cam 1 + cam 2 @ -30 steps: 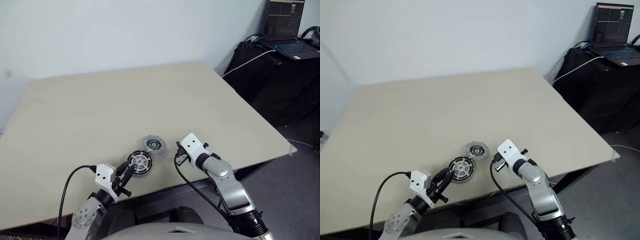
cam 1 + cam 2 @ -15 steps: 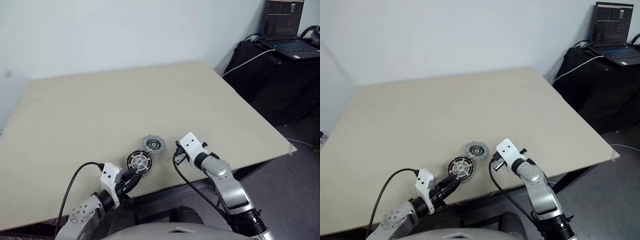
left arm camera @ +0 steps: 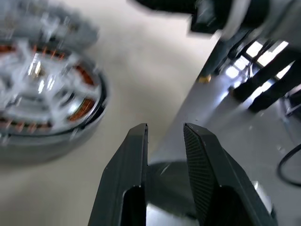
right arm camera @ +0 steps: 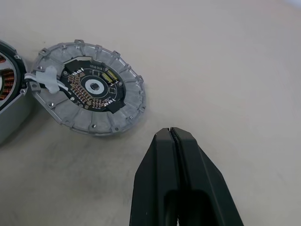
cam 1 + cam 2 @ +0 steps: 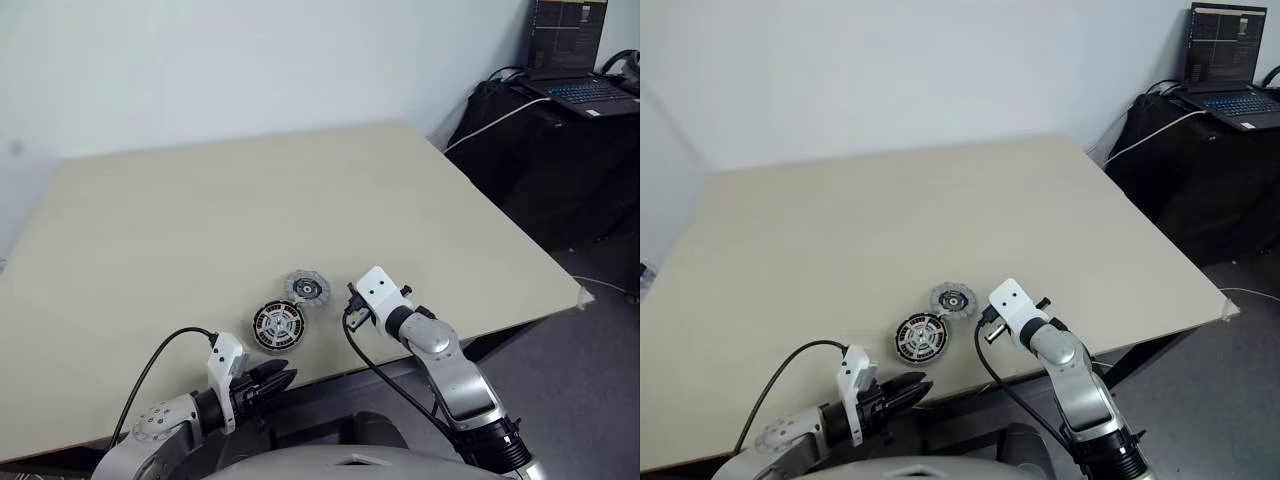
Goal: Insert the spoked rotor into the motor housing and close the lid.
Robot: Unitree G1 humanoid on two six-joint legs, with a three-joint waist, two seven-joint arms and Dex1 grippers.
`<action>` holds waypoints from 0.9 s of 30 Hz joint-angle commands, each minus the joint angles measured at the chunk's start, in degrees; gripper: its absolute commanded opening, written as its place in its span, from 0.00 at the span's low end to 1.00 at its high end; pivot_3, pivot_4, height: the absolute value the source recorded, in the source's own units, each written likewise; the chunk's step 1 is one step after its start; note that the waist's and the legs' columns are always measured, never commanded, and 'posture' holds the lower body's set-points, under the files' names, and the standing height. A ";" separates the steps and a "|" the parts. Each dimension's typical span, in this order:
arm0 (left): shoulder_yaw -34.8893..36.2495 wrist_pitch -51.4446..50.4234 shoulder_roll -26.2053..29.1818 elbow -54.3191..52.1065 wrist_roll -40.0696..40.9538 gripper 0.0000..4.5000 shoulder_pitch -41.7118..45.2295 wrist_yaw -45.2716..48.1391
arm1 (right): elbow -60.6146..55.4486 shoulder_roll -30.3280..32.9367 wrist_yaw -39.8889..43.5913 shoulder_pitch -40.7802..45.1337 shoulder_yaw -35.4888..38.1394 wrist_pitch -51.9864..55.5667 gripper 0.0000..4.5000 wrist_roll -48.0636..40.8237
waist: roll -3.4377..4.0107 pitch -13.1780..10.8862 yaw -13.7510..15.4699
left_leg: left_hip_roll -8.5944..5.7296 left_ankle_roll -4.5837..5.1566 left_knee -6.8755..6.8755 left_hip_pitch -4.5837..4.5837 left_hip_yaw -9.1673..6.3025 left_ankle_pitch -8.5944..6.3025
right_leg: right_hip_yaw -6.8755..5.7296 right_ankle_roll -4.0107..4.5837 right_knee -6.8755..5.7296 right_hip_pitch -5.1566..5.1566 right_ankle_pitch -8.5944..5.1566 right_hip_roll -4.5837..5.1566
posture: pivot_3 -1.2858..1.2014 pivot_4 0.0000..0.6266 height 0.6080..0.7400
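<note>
The motor housing [image 5: 279, 325] stands on the table near its front edge, and the spoked rotor [image 3: 37, 80] sits inside it, silver spokes over copper windings. Just behind it to the right, the lid [image 5: 307, 289] lies flat with its dark centre up, touching the housing's rim in the right wrist view. My left gripper [image 5: 283, 378] hangs off the table's front edge, a little in front of the housing; its fingers [image 3: 136, 155] stand slightly apart with nothing between them. Beside the lid on its right, my right gripper [image 4: 170, 129] is shut and holds nothing.
The beige table [image 5: 250, 200] stretches wide and bare behind the parts. To the right, past the table's corner, an open laptop [image 5: 570, 60] sits on a dark stand with cables. The left arm's black cable [image 5: 150, 365] loops over the front edge.
My left gripper has drawn back from the housing, past the table's front edge, and has turned to point more to the right. The housing, lid and right gripper have stayed put.
</note>
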State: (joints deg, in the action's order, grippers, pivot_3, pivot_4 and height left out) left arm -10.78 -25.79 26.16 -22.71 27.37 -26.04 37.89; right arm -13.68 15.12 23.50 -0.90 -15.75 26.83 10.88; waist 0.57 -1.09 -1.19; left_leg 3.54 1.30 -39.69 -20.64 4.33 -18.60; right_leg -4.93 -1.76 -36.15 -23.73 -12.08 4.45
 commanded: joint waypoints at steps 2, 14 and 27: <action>0.16 -1.60 0.26 1.29 -1.60 0.27 2.16 -1.34 | -1.71 -0.28 -0.85 0.87 0.34 -0.23 0.01 -0.41 | -0.01 0.00 -0.01 | 0.00 0.00 0.00 -0.01 0.01 0.00 | 0.01 0.00 0.00 0.01 0.00 0.00 | 0.52 0.00 1.00; 2.97 1.45 -4.36 5.93 -7.30 0.27 5.26 -9.06 | -2.20 -0.39 -1.81 0.45 0.20 -0.12 0.01 -0.50 | -0.02 -0.01 0.06 | -0.01 -0.01 0.00 -0.01 0.01 0.01 | 0.03 -0.01 0.00 0.04 0.01 -0.01 | 0.52 0.00 1.00; 5.16 5.27 -8.63 4.46 -11.00 0.27 5.75 -14.42 | -2.31 -0.38 -2.01 -0.11 -0.69 0.11 0.01 -0.66 | -0.05 -0.01 0.17 | -0.02 -0.03 0.00 -0.04 0.01 0.02 | 0.03 -0.02 0.00 0.04 0.02 0.00 | 0.52 0.00 1.00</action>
State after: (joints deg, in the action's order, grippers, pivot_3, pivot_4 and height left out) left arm -6.07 -20.93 17.95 -14.90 16.37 -20.76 23.69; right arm -13.83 14.99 21.87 -1.40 -16.89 26.85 10.63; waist 0.52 -1.10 -1.02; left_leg 3.52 1.27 -39.69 -20.68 4.33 -18.58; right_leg -4.90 -1.77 -36.15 -23.69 -12.06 4.44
